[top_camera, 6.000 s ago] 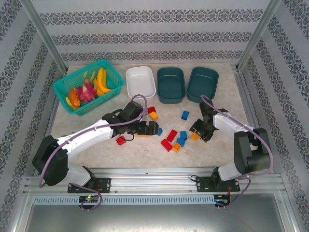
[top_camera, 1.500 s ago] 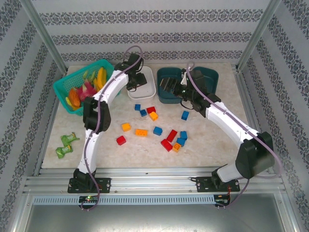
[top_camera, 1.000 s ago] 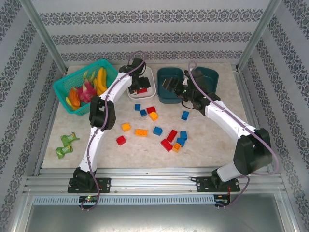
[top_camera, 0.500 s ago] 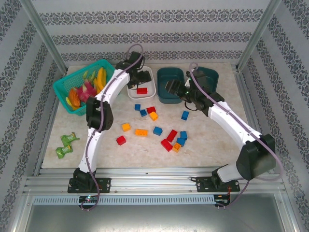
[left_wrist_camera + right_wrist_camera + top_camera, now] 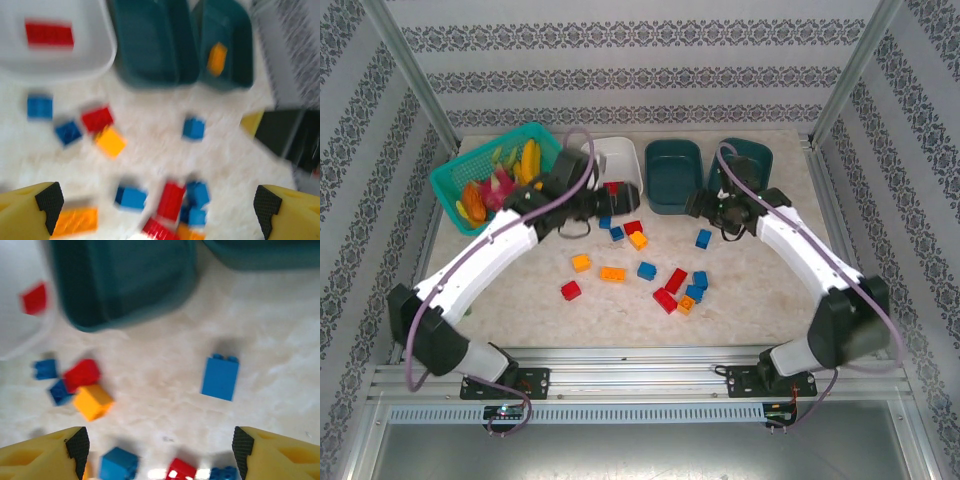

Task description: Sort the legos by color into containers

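Choosing a well-separated brick is the sound move: the right tool, jaws wide and empty, hovers near a lone blue brick on the tabletop, so centre over it and close across its narrow sides. The left tool, equally wide and empty, hangs above the loose legos. A red brick lies in the white tub, and an orange brick in the right teal tub; the middle teal tub looks empty. Blur smears the left wrist picture, and the nearest cluster is cut off at its lower edge.
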Available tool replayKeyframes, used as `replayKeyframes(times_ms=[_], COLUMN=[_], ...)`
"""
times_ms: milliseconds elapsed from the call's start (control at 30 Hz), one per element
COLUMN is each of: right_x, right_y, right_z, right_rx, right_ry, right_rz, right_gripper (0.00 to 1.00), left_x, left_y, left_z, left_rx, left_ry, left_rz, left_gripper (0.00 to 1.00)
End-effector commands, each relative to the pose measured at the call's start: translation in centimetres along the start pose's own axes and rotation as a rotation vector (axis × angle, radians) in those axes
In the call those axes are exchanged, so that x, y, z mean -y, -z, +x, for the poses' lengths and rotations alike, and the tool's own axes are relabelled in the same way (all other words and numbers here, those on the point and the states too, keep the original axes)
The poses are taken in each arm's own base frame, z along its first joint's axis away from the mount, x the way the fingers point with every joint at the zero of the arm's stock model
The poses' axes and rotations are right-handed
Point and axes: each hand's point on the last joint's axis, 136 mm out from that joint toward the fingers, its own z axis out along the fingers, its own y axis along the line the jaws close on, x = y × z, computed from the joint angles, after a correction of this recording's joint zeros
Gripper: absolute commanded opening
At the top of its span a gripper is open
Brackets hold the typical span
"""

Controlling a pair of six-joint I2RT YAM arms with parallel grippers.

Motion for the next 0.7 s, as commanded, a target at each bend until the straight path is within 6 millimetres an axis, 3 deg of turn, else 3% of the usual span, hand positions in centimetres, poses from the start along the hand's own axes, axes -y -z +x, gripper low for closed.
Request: replayKeyframes(times_ms=[0, 133, 267, 600, 667], right_x=[2.5, 4.1, 4.9, 5.7, 5.9], right_y=[-2.8, -6.1, -8.2, -10.9, -11.2], right_z=[2.0, 1.9, 1.5, 1.2, 1.2], right_rx=[-0.110, -0.162, -0.191, -0.209, -0.212], right_ry=[-0.032, -0.040, -0.040, -0.059, -0.061], right_rz=[0.052, 0.103, 0.142, 0.167, 0.176], right_gripper=[0.76, 0.74, 0.71, 0.56, 0.49], left_x=[-1.0, -2.9, -4.1, -4.2, -4.0], left_y=[-0.2, -0.4, -0.8, -1.1, -1.2], left_z=[2.5, 6.0, 7.9, 8.1, 8.0], left_rx=[0.036, 0.020, 0.023, 0.037, 0.035], left_ry=[0.021, 0.049, 0.075, 0.096, 0.096], left_rz=[0.027, 0.038, 0.058, 0.076, 0.078], left_gripper=[1.00, 1.00, 1.00, 1.00, 1.00])
